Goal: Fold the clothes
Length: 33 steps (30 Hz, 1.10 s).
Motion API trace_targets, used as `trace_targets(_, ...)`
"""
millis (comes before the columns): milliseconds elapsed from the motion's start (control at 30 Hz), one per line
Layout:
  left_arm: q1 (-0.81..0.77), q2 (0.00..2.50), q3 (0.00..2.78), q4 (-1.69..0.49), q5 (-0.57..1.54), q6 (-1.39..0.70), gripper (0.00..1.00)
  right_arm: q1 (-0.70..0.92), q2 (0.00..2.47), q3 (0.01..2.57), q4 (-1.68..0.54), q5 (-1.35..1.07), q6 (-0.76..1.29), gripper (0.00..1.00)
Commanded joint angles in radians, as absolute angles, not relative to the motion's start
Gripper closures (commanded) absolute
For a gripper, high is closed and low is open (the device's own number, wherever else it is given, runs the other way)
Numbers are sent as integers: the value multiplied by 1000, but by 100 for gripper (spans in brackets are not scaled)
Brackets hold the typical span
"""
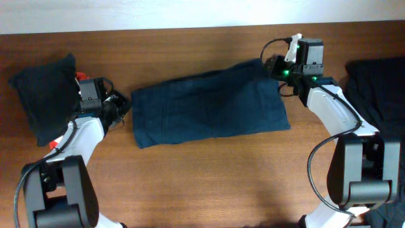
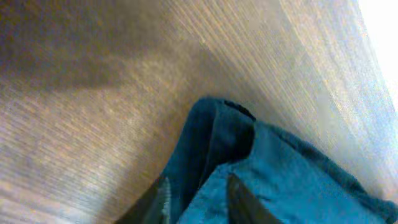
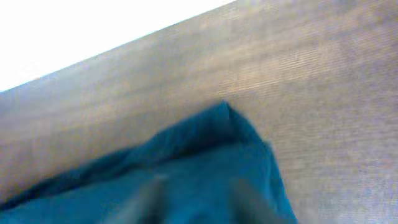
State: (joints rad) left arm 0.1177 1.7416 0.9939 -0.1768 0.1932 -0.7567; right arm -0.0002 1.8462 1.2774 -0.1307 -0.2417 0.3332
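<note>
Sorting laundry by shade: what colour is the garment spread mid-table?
The garment is plain dark navy blue; overhead view shows it best.

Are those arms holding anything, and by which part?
The left gripper hovers open beside the navy garment by its left edge. The right gripper sits at its far right corner; blur hides any grip.

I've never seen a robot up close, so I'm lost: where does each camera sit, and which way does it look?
Overhead: fixed above the table, facing straight down; shows both arms, left gripper, right gripper.
Left wrist: on the left arm, facing one corner of the cloth; own fingers at bottom.
Right wrist: on the right arm, facing another corner; blurred fingers.
All share the blue cloth.
</note>
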Motion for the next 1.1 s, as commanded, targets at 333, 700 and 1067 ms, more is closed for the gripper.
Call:
trace_targets(333,67,1798,997,-338,311,-581,18,-1,1856,1294,-669,-228,326,1)
trace_targets(700,55,1910,1009,-480,387,-496,100,0,1683,1296,-738,-299,206,26)
trace_targets(1067,55,1557,1302,-1146,273,-335,100,324,1751,1241,-826,-454,60,96)
